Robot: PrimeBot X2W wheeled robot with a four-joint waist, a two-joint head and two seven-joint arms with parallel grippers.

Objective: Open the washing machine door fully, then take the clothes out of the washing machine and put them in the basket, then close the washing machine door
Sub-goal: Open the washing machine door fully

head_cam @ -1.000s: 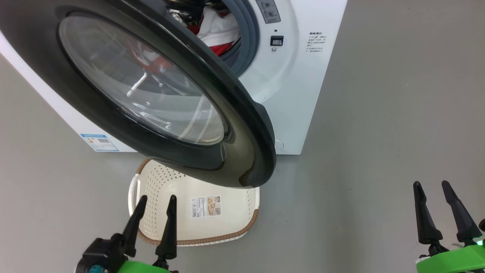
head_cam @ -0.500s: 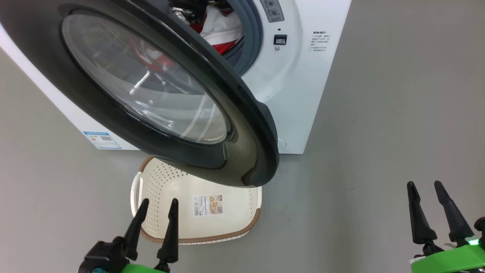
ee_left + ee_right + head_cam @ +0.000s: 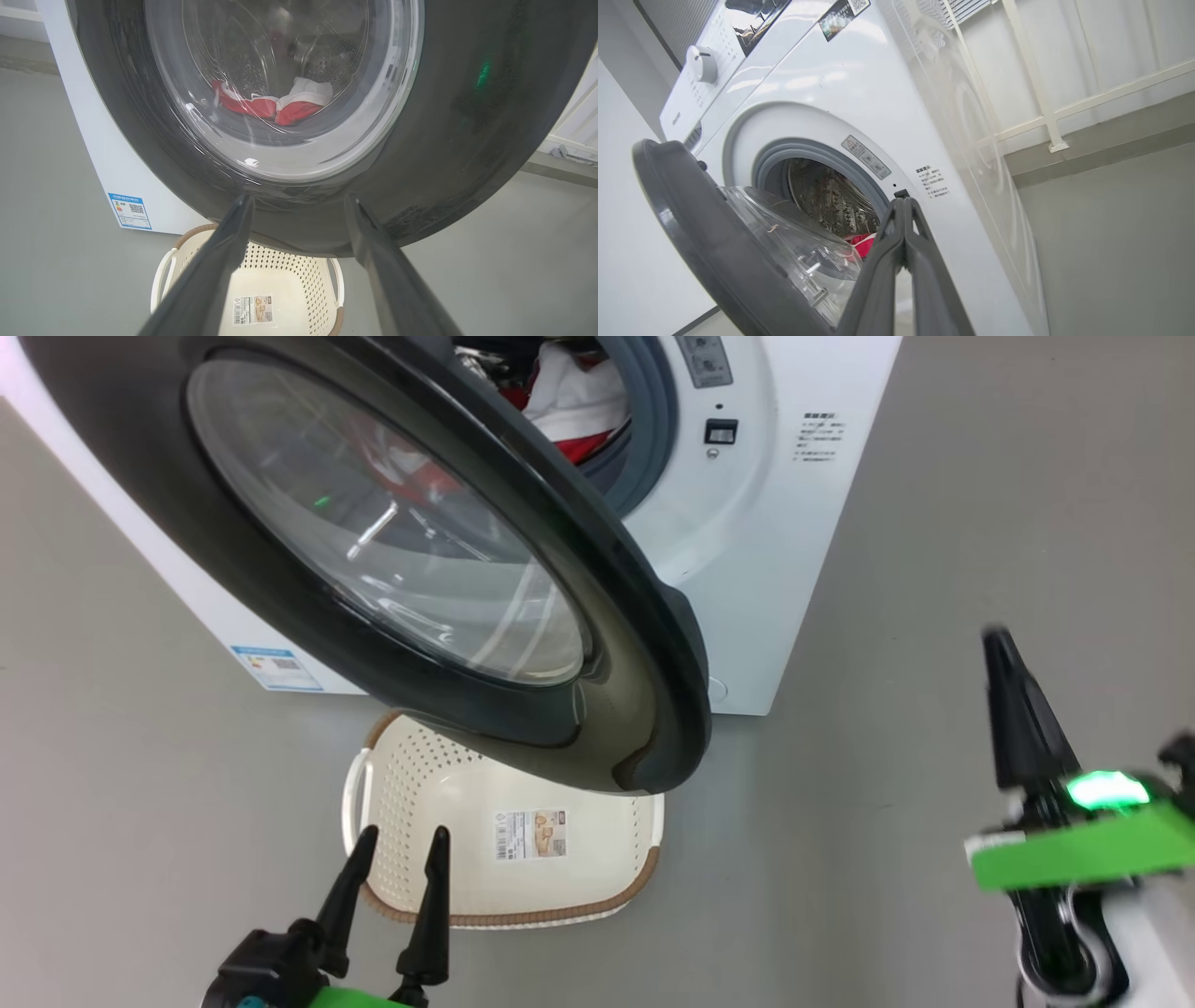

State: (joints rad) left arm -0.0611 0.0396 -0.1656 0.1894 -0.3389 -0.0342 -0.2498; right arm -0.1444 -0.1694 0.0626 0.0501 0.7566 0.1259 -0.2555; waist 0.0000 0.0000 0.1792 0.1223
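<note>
A: From the left first. What surfaces?

B: Smooth white box of the washing machine [image 3: 784, 560], with a small blue label sticker [image 3: 277, 667] low on the front. Stands on a plain grey floor [image 3: 140, 803], matte.

A: And toward the middle?

B: The basket [image 3: 509, 921]: cream-white plastic, full of small holes, a rounded rectangle with a brown woven-look rim and a paper label [image 3: 530, 833] on the bottom. Lies on the floor just before the machine. Above, the washing machine door [image 3: 401, 551]: round, with a wide glossy black rim and a bulging clear glass bowl at the centre. Hangs partly open and, in the head view, covers the far end of the basket.

A: The clothes?

B: The clothes [image 3: 565, 406], soft red and white fabric, inside the steel perforated drum [image 3: 822, 196], behind a grey-blue rubber ring [image 3: 658, 439]. Seen also through the glass from the left wrist.

A: Now the pincers. The left one?

B: Left gripper [image 3: 299, 198], two long dark tapered fingers, spread apart, released. Holds nothing. Hovers at the near end of the basket and points up toward the lower rim of the door.

A: And the right?

B: Right gripper [image 3: 903, 201], clenched, the two fingertips pressed together with nothing between. Raised in the air to the right of the machine, apart from the white box, pointing toward the opening. Green band and a green light at the wrist.
</note>
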